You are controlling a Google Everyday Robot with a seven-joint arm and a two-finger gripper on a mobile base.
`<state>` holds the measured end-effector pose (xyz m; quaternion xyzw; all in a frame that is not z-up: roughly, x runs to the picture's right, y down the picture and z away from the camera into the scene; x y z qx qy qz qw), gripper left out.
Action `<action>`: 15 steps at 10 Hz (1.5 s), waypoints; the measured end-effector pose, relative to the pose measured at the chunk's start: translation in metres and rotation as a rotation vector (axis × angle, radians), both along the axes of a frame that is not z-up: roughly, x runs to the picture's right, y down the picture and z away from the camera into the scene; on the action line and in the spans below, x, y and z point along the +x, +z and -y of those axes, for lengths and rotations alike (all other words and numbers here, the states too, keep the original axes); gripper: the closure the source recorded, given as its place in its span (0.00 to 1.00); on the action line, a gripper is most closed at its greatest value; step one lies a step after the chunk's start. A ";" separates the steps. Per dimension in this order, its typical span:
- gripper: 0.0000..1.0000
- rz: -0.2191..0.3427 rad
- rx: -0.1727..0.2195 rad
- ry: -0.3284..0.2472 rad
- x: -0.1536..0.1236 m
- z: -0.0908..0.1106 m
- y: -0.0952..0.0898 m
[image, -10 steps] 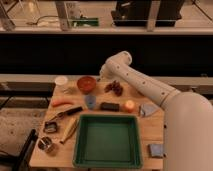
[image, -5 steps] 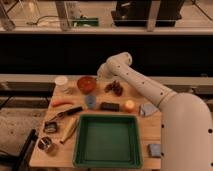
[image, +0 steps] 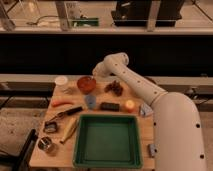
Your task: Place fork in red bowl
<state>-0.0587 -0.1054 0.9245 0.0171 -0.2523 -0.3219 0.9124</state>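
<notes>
The red bowl (image: 86, 84) is small, round and orange-red, and stands at the back of the wooden table (image: 142, 127), left of middle. My gripper (image: 97, 75) is at the end of the white arm, just above and right of the bowl's rim. I cannot make out the fork in the gripper. A black-handled utensil (image: 67, 112) with a metal end lies left of the tray. I cannot tell whether it is the fork.
A white cup (image: 61, 80) stands left of the bowl. Also on the table: an orange carrot-like piece (image: 62, 103), a brown cluster (image: 115, 88), a grey-blue item (image: 90, 101), a black block (image: 109, 106), a yellow item (image: 130, 105), a green tray (image: 107, 140) and a metal cup (image: 46, 145).
The gripper has moved a little left and down, closer to the red bowl. Nothing on the table has moved.
</notes>
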 end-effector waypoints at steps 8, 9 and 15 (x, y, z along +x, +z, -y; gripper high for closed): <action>1.00 0.093 0.015 -0.033 -0.038 -0.009 0.003; 1.00 0.097 0.017 -0.031 -0.039 -0.009 0.005; 1.00 0.100 0.031 -0.005 -0.028 -0.012 0.021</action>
